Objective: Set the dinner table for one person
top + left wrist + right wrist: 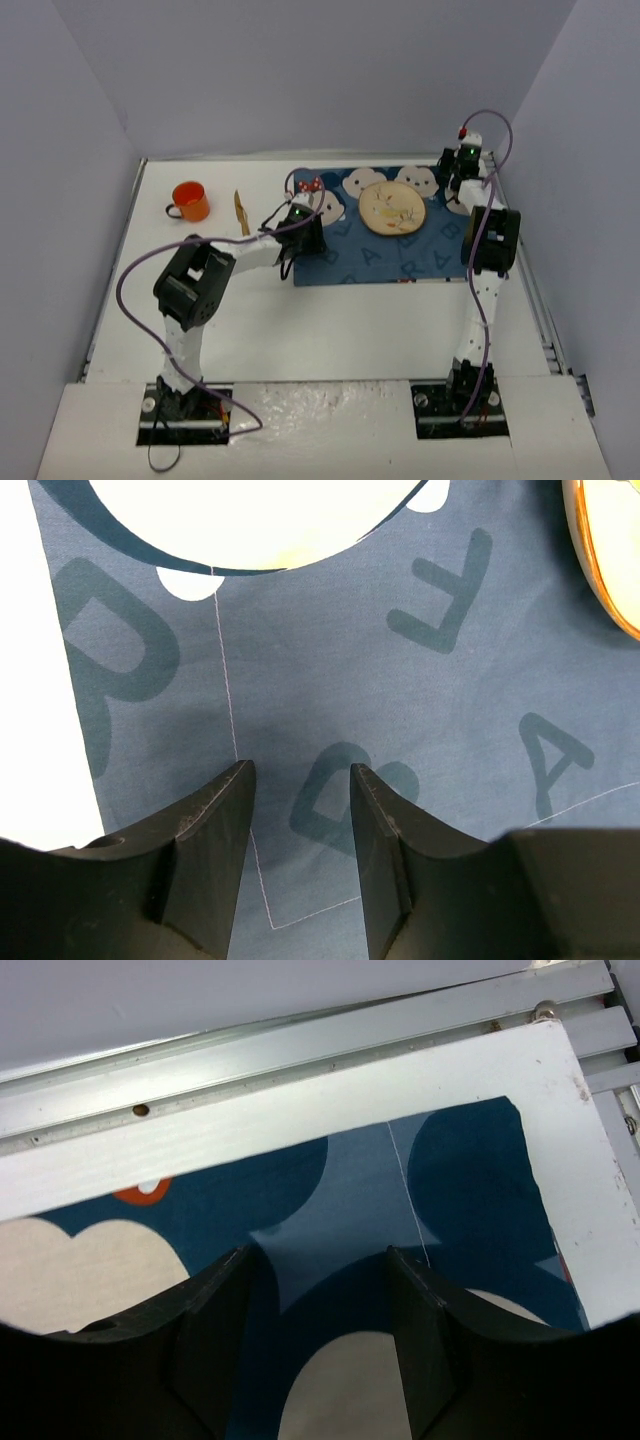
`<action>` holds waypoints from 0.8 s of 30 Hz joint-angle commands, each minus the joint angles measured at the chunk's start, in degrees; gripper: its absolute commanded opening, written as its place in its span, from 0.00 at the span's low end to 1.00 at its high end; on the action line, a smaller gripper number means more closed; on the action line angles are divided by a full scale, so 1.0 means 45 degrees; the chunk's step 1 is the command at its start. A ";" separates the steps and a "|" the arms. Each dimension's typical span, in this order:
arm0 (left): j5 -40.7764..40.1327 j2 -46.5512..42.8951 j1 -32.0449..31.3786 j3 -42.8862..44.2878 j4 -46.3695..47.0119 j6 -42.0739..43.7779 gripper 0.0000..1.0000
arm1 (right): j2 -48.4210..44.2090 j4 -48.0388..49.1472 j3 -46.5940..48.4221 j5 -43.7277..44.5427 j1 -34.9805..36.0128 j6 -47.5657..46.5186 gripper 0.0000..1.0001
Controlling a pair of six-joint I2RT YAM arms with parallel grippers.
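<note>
Dinner table: large white metal-rimmed bench beneath both arms. Left gripper jaws parted, empty, over blue mouse-print cloth mat. Right gripper jaws astride its puckered corner, hold unclear. Risk: tugging slides round tan plate.

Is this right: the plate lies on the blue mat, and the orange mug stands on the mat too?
Not quite. The plate does lie on the blue mat, but the orange mug stands off it, on the bare white table left of the mat. The top external view shows it.
</note>
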 commanded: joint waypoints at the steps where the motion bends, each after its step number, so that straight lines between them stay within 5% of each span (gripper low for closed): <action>1: 0.0340 -0.0063 -0.0097 -0.1050 -0.2065 -0.0438 0.39 | 0.0600 -0.1020 0.1632 0.0444 -0.0148 0.0183 0.53; 18: 0.0258 -0.0170 0.0251 -0.1794 -0.2307 -0.0437 0.40 | 0.2265 -0.2508 0.4371 -0.0240 -0.0518 0.0616 0.58; 24: 0.0192 -0.0266 0.0266 -0.0930 -0.2597 -0.0161 0.54 | 0.1675 -0.2353 0.4628 -0.0645 -0.0520 0.0400 0.67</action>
